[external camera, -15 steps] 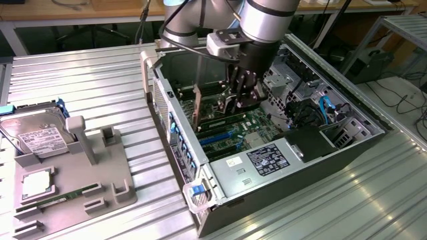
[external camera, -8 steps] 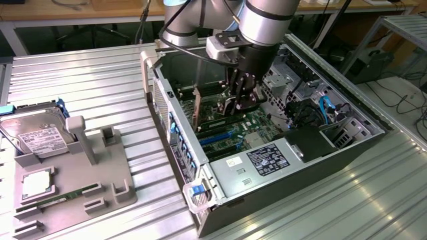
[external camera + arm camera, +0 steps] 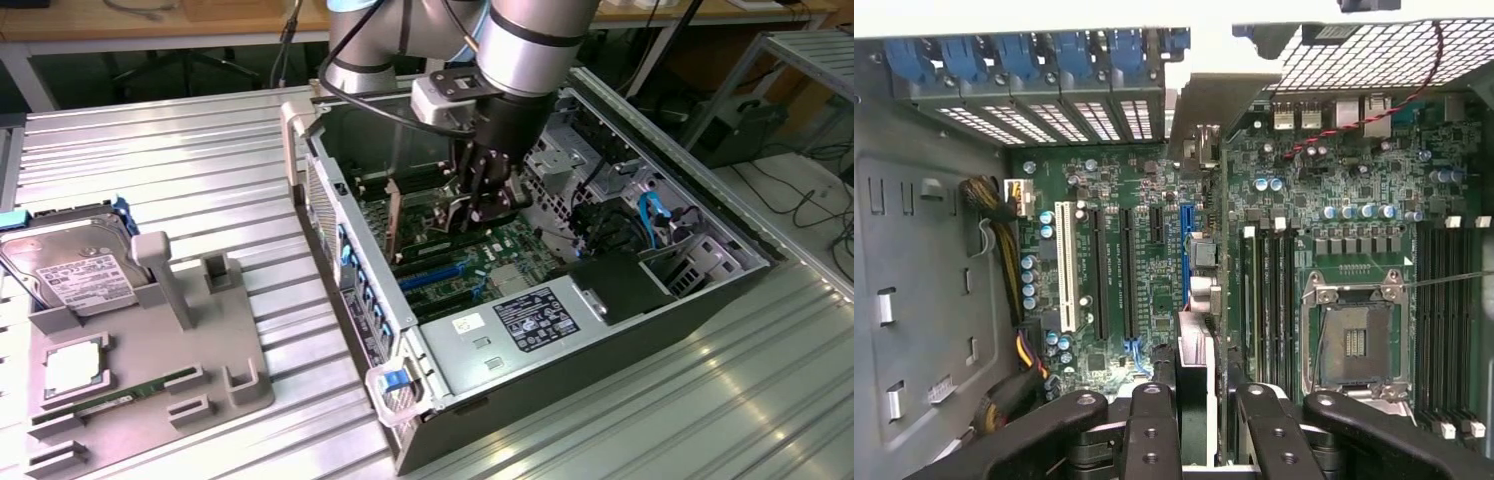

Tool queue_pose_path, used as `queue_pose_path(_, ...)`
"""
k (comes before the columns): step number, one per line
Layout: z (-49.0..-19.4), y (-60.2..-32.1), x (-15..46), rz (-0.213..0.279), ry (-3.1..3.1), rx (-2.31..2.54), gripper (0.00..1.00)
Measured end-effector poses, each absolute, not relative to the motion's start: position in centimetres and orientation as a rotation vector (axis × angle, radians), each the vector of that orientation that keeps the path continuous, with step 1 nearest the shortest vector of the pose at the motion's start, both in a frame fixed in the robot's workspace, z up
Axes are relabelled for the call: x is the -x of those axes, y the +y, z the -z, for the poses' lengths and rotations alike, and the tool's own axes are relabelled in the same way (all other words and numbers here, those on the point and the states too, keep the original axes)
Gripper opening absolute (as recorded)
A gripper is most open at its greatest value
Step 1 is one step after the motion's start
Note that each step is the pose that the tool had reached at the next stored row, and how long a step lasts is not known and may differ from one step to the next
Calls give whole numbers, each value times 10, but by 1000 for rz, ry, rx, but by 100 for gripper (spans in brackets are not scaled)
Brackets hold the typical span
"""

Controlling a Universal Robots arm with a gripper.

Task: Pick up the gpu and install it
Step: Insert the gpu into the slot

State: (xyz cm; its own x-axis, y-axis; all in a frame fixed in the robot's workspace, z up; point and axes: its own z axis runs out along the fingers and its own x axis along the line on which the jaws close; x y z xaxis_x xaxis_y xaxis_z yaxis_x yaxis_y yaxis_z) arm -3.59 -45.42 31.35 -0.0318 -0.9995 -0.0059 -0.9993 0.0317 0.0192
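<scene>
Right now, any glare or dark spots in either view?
Exterior view: window glare streaks the ribbed table; case interior shadowed under the arm. Wrist view: motherboard evenly lit, gripper fingers dark in front, gpu edge-on and bright.

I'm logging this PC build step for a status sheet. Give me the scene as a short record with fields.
holder: gripper, fingers closed on the gpu
held item: gpu, seen edge-on, upright, silver bracket toward the case's rear slots
location: inside the open computer case, over the motherboard
nearest slot: blue expansion slot, right beside the card
install state: cannot tell whether seated
outside case: hard drive and memory stick in the grey fixture
</scene>
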Motion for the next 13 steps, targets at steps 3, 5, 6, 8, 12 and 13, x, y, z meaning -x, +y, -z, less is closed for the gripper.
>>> queue_pose_path(3,-313,-454,36,28,-2249,-2179,28)
queue_pose_path(5,-313,-454,36,28,-2249,-2179,28)
queue_pose_path(6,-312,-454,36,29,-2250,-2180,28)
queue_pose_path(8,-309,-454,36,30,-2248,-2178,28)
queue_pose_path(12,-307,-454,36,31,-2248,-2178,28)
queue_pose_path(13,-306,-454,36,32,-2248,-2178,28)
